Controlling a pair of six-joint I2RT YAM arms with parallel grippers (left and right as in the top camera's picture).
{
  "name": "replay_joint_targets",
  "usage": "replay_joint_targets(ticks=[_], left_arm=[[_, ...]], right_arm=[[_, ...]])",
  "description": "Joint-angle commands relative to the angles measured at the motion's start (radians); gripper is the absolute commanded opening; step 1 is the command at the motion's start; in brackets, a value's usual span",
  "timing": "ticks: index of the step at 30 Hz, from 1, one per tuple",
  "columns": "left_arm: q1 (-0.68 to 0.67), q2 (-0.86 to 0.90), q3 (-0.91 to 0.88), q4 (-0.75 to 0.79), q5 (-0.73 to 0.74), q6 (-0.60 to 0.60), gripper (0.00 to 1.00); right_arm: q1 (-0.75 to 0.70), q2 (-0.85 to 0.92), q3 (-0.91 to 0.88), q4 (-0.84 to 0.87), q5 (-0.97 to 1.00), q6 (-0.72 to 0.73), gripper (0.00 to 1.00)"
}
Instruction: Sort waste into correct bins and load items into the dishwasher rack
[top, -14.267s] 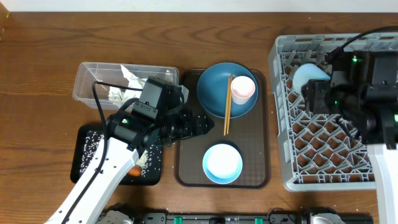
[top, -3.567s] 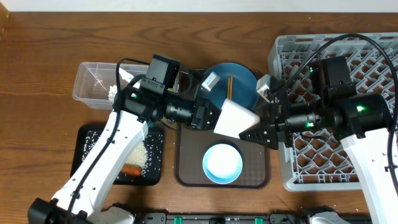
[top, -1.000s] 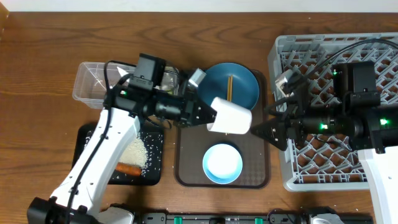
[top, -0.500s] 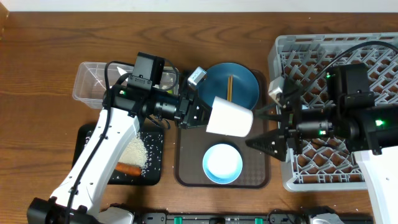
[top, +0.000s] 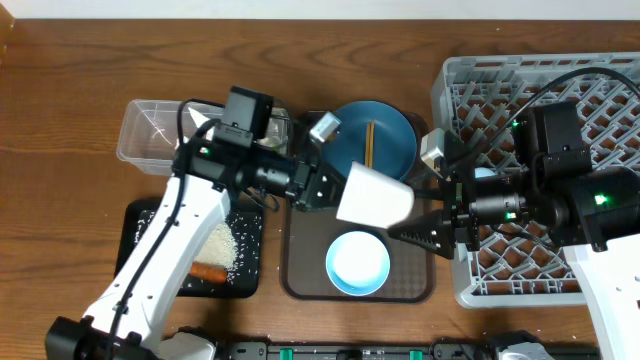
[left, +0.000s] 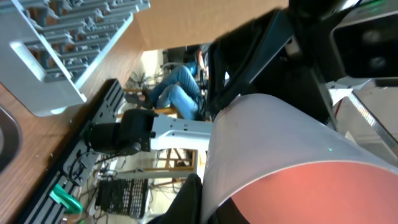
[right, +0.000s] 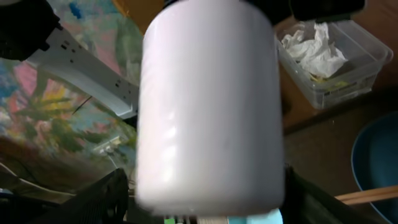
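Pinkish-white cup (top: 372, 195) hangs sideways above the brown tray (top: 300, 270), clenched at its rim by our left gripper (top: 328, 188). We judge this a handover: our right gripper (top: 425, 212), jaws spread, flanks its base and should clamp before the left releases, then head for the dishwasher rack (top: 600, 90).

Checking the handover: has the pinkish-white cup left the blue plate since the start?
Yes. The pinkish-white cup moved off the blue plate, toward the bowl.

No text, label, brand, number or sign could be read in any view; pinkish-white cup (top: 372, 195) and dishwasher rack (top: 462, 85) carried nothing legible.
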Motion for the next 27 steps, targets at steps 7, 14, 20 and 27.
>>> replay_joint_targets(ticks=[7,14,20,27], left_arm=[[-0.035,-0.012,0.008,0.005,-0.003,0.003,0.07],[-0.035,-0.012,0.008,0.026,-0.003,0.003,0.12],[-0.034,-0.012,0.008,0.029,-0.033,0.003,0.27],[-0.034,-0.012,0.008,0.031,-0.035,0.003,0.27]], right_arm=[[0.017,-0.004,0.012,0.004,-0.043,-0.019,0.69],[0.017,-0.004,0.012,0.0,-0.042,-0.019,0.34],[0.017,-0.004,0.012,0.0,-0.021,-0.015,0.3],[0.013,-0.004,0.012,0.002,0.048,0.0,0.29]])
